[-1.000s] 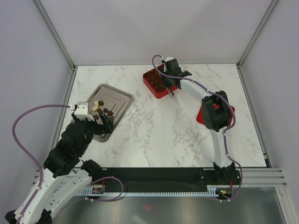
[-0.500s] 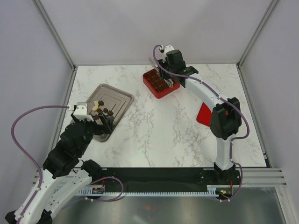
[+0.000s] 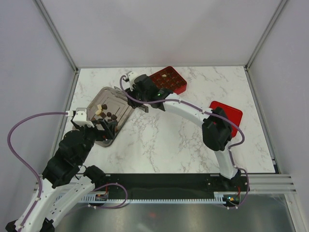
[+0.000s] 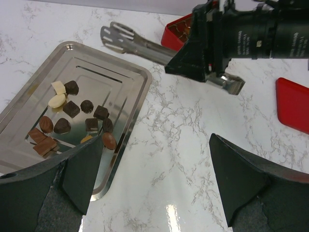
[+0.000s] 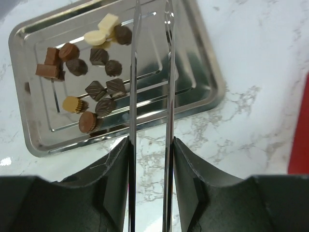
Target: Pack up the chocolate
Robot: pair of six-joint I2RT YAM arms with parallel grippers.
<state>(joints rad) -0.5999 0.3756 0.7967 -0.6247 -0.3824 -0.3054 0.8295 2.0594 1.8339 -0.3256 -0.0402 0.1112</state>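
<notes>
The chocolate [image 4: 72,108] lies as several small pieces, mostly dark brown with a few cream ones, in a steel tray [image 4: 140,104]. From above the same chocolate [image 3: 107,114] sits at the tray's near left end. My right gripper [image 5: 150,145] is shut on metal tongs [image 5: 133,72], whose two arms reach out over the tray [image 5: 203,77] and the chocolate [image 5: 99,89]. The tongs [image 4: 140,46] hang above the tray's far corner, with no piece showing at their tips. My left gripper [image 4: 154,159] is open over the tray's near end.
A red box with gridded compartments [image 3: 169,79] holding one pale piece stands at the back of the table. A flat red lid [image 3: 227,116] lies at the right. The right arm [image 3: 183,108] stretches across the table's middle from right to left.
My right arm has swung left with the tongs, from over the red box to over the tray's far corner. The left arm has barely moved.
</notes>
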